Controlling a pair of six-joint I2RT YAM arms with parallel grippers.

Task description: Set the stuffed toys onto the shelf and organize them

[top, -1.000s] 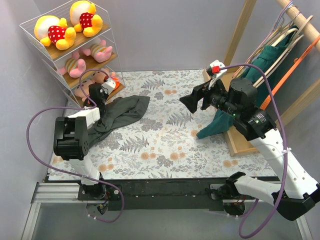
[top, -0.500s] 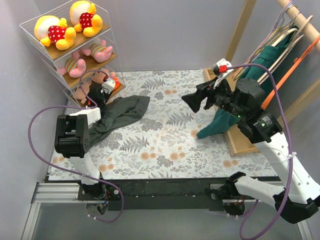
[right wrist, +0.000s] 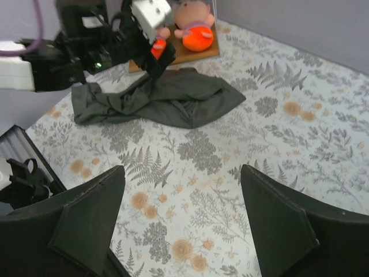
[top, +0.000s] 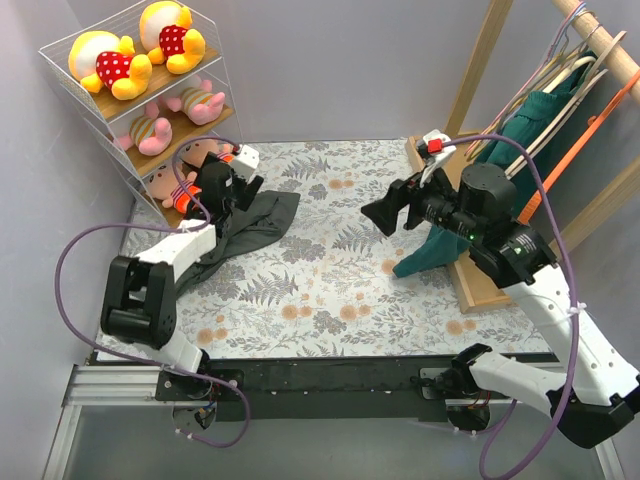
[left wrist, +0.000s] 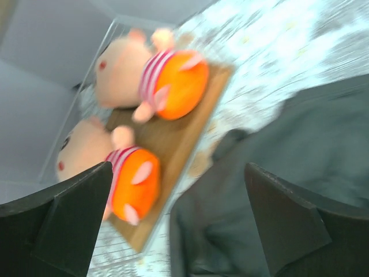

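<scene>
The shelf (top: 75,85), a white wire rack with three wooden boards, stands at the far left. Two yellow bears (top: 110,62) lie on its top board and two pink pigs (top: 150,132) on the middle one. Two peach-orange dolls (top: 175,182) rest on the bottom board (left wrist: 173,135); in the left wrist view one doll (left wrist: 155,75) lies behind the other (left wrist: 112,173). My left gripper (top: 242,190) (left wrist: 177,173) hovers open and empty just right of that board, above the grey cloth. My right gripper (top: 385,212) (right wrist: 181,173) hangs open and empty over mid-table.
A dark grey cloth (top: 235,230) (right wrist: 161,98) lies crumpled on the floral table cover (top: 330,290) at the shelf's foot. A wooden clothes rack (top: 480,70) with hangers and a teal garment (top: 440,240) stands at the right.
My left gripper has gone from nearly shut to open and has drawn back to the right from the bottom board, where the doll stays. The right arm shifted only slightly.
</scene>
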